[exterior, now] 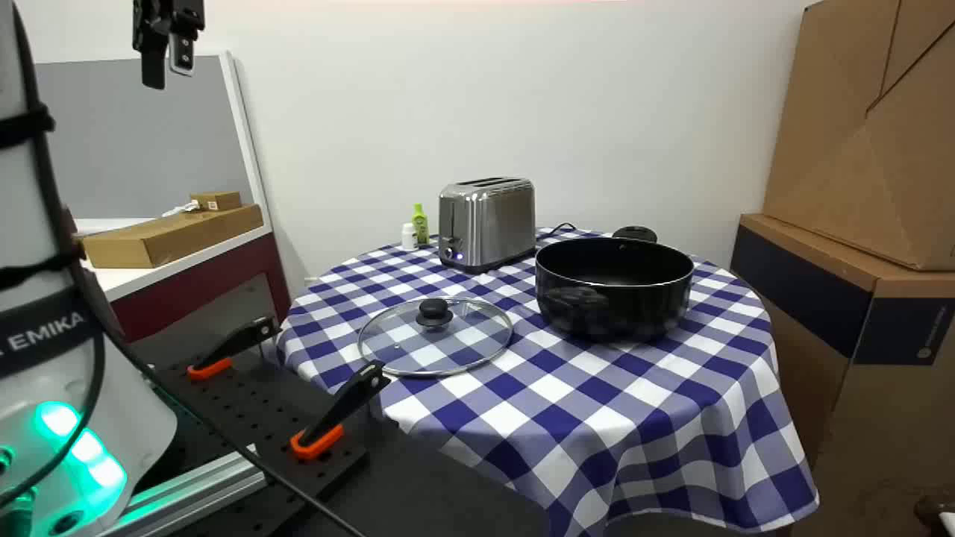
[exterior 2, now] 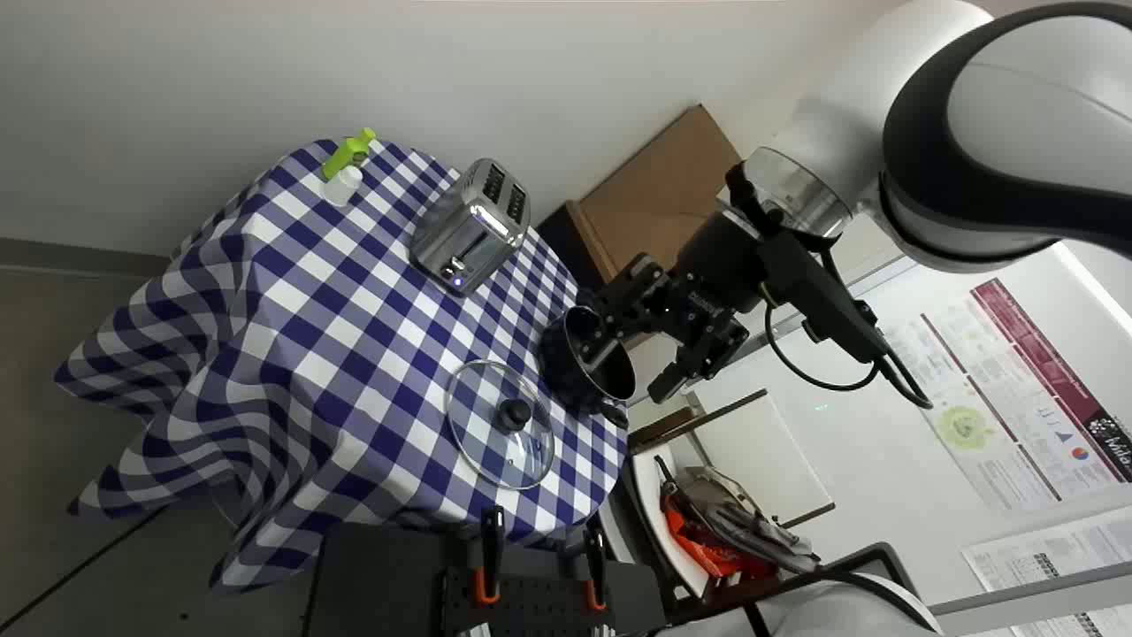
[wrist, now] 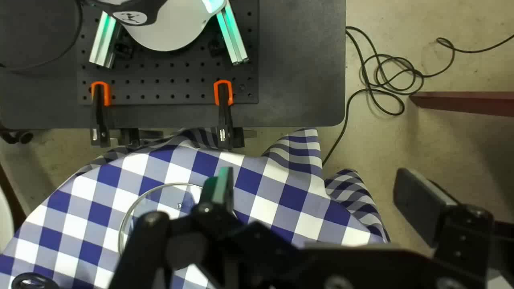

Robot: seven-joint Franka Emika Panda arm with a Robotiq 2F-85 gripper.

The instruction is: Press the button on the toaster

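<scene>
The silver toaster (exterior: 496, 224) stands upright at the back of the round table, and it also shows in an exterior view (exterior 2: 469, 230). A small lit button (exterior: 451, 254) glows low on its narrow front face, near the lever; it also shows in an exterior view (exterior 2: 457, 281). My gripper (exterior: 168, 66) hangs high in the air, well apart from the toaster. Its fingers show in an exterior view (exterior 2: 635, 367) and are spread wide in the wrist view (wrist: 319, 192), with nothing between them. The toaster is out of the wrist view.
A black pot (exterior: 612, 306) stands beside the toaster on the checked tablecloth (exterior: 567, 395). A glass lid (exterior: 418, 347) with a black knob lies in front. A white bottle (exterior: 409, 237) and a green bottle (exterior: 421, 224) stand behind. Clamps (wrist: 223, 116) sit at the robot table's edge.
</scene>
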